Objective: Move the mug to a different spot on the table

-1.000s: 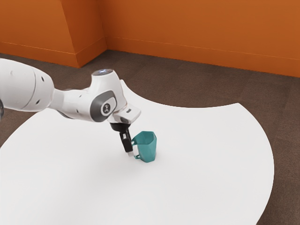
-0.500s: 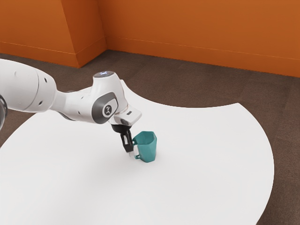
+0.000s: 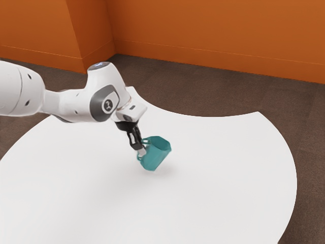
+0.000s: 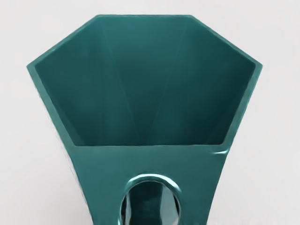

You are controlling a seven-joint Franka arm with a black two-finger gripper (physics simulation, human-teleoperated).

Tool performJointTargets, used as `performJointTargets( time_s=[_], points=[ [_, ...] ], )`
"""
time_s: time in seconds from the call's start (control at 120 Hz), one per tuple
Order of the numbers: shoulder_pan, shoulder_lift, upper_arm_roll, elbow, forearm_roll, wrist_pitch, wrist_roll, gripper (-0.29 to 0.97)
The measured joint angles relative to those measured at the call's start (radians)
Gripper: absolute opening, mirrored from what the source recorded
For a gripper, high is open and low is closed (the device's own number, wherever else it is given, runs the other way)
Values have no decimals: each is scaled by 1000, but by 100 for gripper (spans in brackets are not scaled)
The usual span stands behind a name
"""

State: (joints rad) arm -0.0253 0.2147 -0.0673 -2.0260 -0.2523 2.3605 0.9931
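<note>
The claw (image 3: 137, 146) is clamped on the handle (image 4: 150, 178) of the teal mug (image 3: 154, 153), which hangs tilted just off the white bench (image 3: 228, 168), left of frame centre. With so small a hold, the mug may pivot, slip free and topple.

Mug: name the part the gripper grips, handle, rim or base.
The handle: the gripper pinches that side loop of the mug; rim and base hang untouched above the table.
</note>
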Motion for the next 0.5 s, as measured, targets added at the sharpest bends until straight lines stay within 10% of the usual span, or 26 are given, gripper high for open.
performJointTargets(
  time_s=[0.5],
  points=[
    [93, -201, 23, -203, -255, -65, 296, 2]
  ],
)
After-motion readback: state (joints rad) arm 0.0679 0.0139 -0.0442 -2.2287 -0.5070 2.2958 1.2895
